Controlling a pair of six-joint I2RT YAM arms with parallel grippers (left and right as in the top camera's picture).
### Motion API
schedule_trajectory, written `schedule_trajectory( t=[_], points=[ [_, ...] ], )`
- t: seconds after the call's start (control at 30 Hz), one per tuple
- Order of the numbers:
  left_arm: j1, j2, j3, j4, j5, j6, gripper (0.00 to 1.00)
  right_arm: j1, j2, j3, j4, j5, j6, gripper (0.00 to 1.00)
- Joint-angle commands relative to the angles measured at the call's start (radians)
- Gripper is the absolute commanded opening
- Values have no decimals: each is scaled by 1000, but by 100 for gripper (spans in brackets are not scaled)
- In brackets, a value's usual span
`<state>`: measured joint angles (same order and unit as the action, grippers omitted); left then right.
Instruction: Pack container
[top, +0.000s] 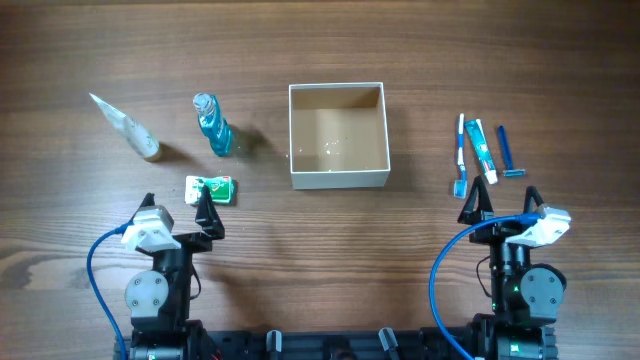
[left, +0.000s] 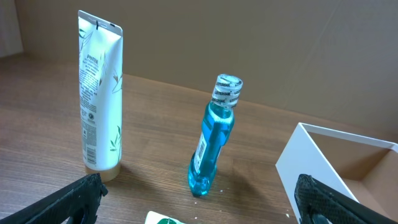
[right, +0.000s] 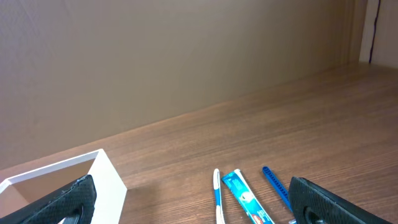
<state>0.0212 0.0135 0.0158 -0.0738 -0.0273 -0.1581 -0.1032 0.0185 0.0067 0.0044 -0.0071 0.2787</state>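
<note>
Currently your left gripper (top: 178, 208) and right gripper (top: 503, 208) both gape wide; the container (top: 338, 180) sits between them, farther out.

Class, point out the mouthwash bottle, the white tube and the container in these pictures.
blue mouthwash bottle (left: 211, 143): left wrist view, on its blue body.
white tube (left: 99, 106): left wrist view, on its printed middle.
container (top: 338, 180): overhead view, on its near white wall.

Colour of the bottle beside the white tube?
Translucent blue bottle, clear patterned cap; best in left wrist view.
</note>
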Motion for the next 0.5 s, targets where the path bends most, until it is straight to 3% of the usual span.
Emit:
schedule_trajectory(
  t=[0.0, 0.13, 0.3, 0.47],
  points=[
    [-5, -11, -10, 9, 13, 17, 100, 6, 2, -2, 2, 6, -6, 100],
    [-5, -11, -10, 65, 37, 13, 100, 6, 2, -2, 2, 6, -6, 100],
    [-5, -11, -3, 188, 84, -93, 100, 6, 2, -2, 2, 6, -6, 100],
    [-5, -5, 95, 102, 135, -92, 100, 6, 2, -2, 2, 6, -6, 100]
  ],
)
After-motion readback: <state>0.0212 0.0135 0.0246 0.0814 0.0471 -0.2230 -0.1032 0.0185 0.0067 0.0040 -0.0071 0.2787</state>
